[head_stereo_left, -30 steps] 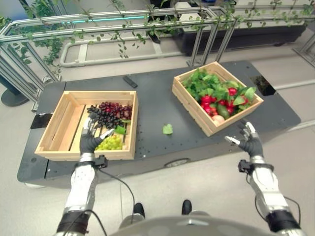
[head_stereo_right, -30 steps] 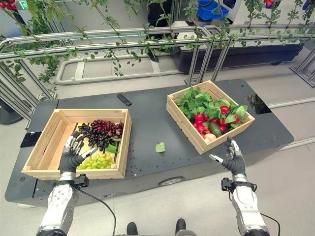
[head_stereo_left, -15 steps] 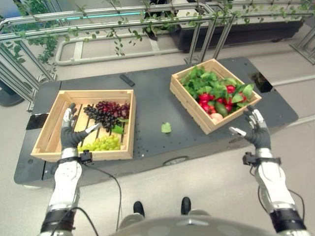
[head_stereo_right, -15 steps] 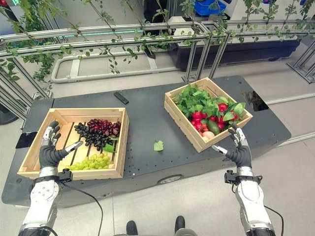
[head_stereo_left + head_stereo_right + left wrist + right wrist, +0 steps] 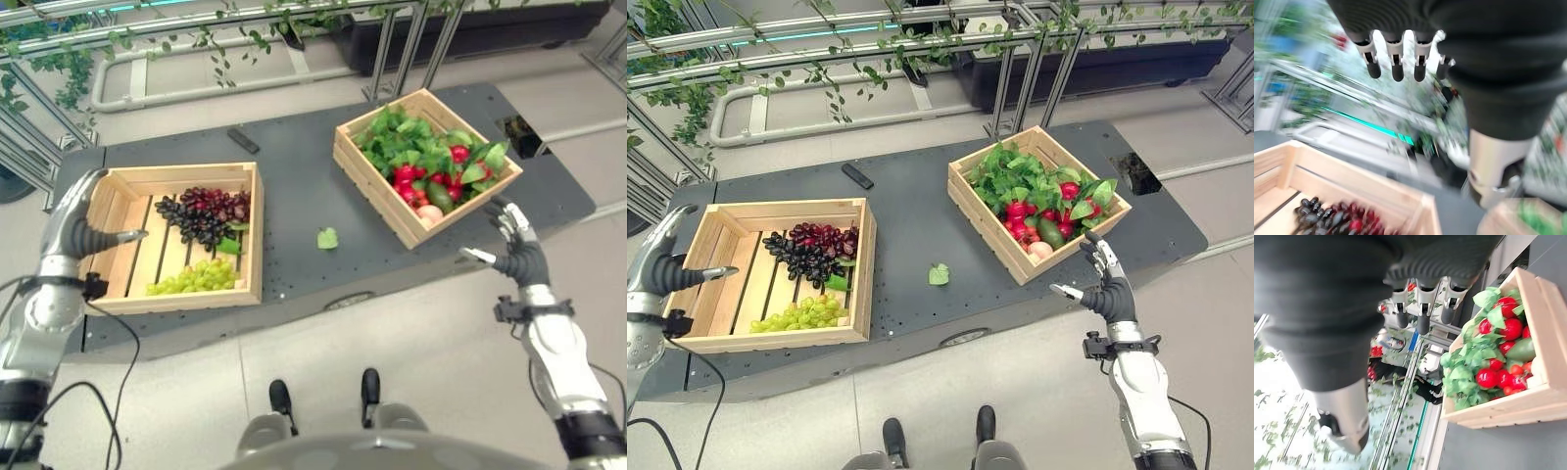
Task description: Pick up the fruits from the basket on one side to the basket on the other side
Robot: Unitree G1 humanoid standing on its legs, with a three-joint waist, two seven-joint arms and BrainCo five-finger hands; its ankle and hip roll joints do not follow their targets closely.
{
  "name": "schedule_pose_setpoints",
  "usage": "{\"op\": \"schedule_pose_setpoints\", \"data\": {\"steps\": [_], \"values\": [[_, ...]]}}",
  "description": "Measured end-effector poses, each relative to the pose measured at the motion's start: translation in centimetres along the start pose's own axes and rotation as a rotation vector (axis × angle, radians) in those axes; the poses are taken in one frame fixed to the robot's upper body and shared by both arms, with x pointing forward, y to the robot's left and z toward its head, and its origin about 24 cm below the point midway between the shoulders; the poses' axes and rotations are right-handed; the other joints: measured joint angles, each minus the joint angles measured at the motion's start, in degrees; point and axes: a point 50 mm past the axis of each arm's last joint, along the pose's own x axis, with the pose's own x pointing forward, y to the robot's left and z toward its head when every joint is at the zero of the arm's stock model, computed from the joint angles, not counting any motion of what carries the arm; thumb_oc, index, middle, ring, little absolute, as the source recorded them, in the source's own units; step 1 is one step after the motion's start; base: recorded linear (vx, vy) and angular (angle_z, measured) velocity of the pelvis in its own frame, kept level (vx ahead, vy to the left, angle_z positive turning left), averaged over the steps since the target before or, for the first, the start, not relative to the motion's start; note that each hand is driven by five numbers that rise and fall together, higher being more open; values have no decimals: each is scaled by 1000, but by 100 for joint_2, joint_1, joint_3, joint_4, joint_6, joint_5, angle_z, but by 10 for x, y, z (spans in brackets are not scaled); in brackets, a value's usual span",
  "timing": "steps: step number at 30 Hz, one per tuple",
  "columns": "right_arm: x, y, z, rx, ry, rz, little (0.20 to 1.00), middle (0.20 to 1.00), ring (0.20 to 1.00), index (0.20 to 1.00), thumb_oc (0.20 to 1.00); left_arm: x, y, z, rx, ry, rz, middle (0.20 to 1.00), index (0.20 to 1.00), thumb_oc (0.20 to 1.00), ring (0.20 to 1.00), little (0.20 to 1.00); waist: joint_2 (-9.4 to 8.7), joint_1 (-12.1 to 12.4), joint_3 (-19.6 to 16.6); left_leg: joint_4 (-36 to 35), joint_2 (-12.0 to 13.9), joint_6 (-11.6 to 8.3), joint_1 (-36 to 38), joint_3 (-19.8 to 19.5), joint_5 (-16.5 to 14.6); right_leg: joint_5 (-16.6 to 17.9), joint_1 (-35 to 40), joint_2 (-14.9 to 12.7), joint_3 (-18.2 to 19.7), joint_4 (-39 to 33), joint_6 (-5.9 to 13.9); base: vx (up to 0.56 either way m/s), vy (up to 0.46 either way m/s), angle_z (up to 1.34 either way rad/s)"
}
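Observation:
The left wooden basket (image 5: 125, 208) holds dark grapes (image 5: 205, 211) and a bunch of green grapes (image 5: 197, 278). The right wooden basket (image 5: 375, 199) is heaped with green leaves, red fruits (image 5: 409, 176), an avocado (image 5: 440, 195) and a pale peach. My left hand (image 5: 76, 231) hovers at the left basket's outer left edge, open and holding nothing, its fingers straight in the left wrist view (image 5: 1396, 61). Just off the table, in front of the right basket's near corner, my right hand (image 5: 517, 258) is open too, with nothing in it.
A loose green leaf (image 5: 327, 238) lies on the dark table (image 5: 294, 186) between the baskets. A black remote (image 5: 244, 140) rests behind the left basket. Metal railings with vines (image 5: 196, 29) run behind the table.
My left hand has drawn back from over the grapes to the basket's left edge. The right hand rose slightly toward the right basket. The camera view shifted.

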Motion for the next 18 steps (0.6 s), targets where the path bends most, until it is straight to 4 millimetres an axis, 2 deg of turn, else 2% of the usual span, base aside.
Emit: {"op": "schedule_pose_setpoints", "data": {"steps": [4, 8, 10, 13, 16, 18], "values": [[11, 0, 14, 0, -69, 20, 1000, 1000, 1000, 1000, 1000, 19, 6, 1, 58, -1, -42, 1000, 1000, 1000, 1000, 1000, -34, -38, 389, 189, 54, -2, -281, 31, -5, 31, -305, 24, 79, 148, -45, -57, 5, -11], [14, -2, 19, -14, -91, 29, 1000, 1000, 1000, 1000, 1000, 21, 8, 1, 112, -15, -107, 1000, 1000, 1000, 1000, 1000, -37, -168, 590, 281, 90, -15, -436, 37, -14, 40, -464, 57, 95, 217, -59, -44, 13, -2], [17, -1, 23, -15, -112, 32, 1000, 1000, 1000, 1000, 1000, 26, 12, 1, 135, -14, -119, 1000, 1000, 1000, 1000, 1000, -36, -152, 739, 319, 109, -19, -487, 36, -19, 37, -541, 62, 106, 288, -61, -68, 13, -7], [19, -2, 29, -18, -140, 35, 1000, 1000, 1000, 1000, 1000, 39, 20, 11, 169, -51, -125, 1000, 1000, 1000, 1000, 1000, -47, -159, 931, 431, 133, -21, -680, 33, -20, 48, -726, 62, 107, 378, -77, -54, 12, 0], [20, -2, 32, -19, -152, 36, 1000, 1000, 1000, 1000, 1000, 45, 19, 20, 219, -90, -154, 1000, 1000, 1000, 1000, 1000, -48, -169, 1005, 526, 154, -21, -830, 30, -21, 56, -860, 64, 111, 446, -90, -61, 6, 0], [22, -1, 39, -21, -187, 43, 1000, 1000, 1000, 1000, 1000, 48, 26, 25, 261, -117, -160, 1000, 1000, 1000, 1000, 1000, -64, -187, 1168, 649, 181, -22, -961, 21, -38, 53, -972, 64, 109, 520, -95, -78, 8, 1]]}}
